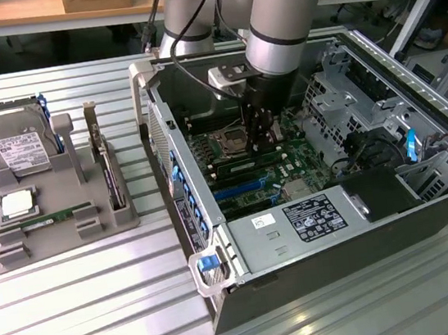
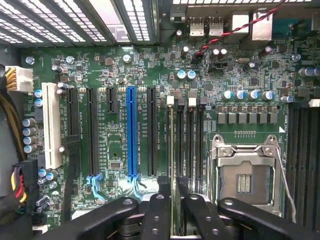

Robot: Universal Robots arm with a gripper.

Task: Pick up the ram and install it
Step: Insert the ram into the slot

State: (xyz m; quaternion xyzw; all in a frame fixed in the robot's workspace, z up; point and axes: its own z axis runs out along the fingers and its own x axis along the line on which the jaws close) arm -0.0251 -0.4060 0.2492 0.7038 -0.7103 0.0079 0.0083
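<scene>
Where the ram (image 2: 172, 165) stands, I see it edge-on in a memory slot (image 2: 172, 130) on the motherboard (image 2: 150, 75), beside the empty processor socket (image 2: 245, 170); its near end is hidden behind my gripper (image 2: 172, 200), and its chips and label I cannot make out; the fingers (image 2: 161, 210) sit one on each side of the stick, close against it, though whether they grip it or have just let go I cannot tell; from the exterior view, the gripper (image 1: 261, 134) reaches down inside the open computer case (image 1: 225, 299) on the counter (image 1: 79, 319), its tips hard to distinguish.
</scene>
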